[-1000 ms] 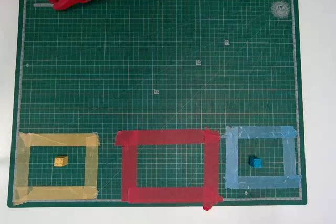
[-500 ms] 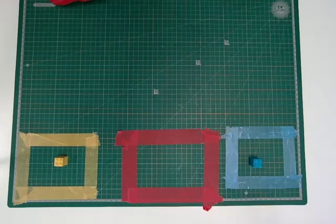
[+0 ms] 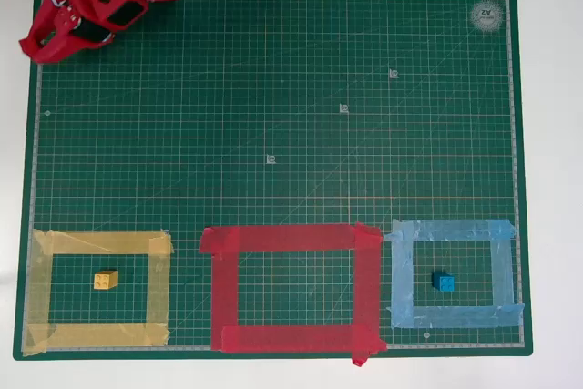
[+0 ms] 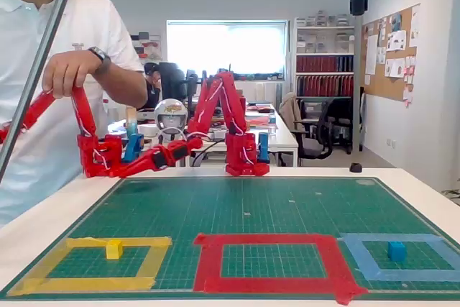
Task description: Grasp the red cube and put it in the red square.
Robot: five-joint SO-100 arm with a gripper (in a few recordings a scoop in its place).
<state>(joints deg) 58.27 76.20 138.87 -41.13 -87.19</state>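
The red square (image 3: 290, 287) (image 4: 269, 262) is a large frame of wide red tape at the near middle of the green mat, with nothing inside it. The red cube is out of view. My red gripper (image 3: 38, 46) (image 4: 128, 170) hovers over the mat's far left corner, pointing toward the left edge, far from the red frame. In the overhead view the fingers merge into one red mass, so their state is unclear, as is whether anything sits between them.
A yellow cube (image 3: 106, 280) (image 4: 113, 249) lies inside the yellow tape frame (image 3: 42, 291) at near left. A blue cube (image 3: 444, 282) (image 4: 397, 251) lies inside the light-blue tape frame (image 3: 503, 272) at near right. A person stands behind the table's left side.
The gripper has swung from the mat's far edge leftward and nearer, out over the far left corner. The cubes and tape frames have not moved.
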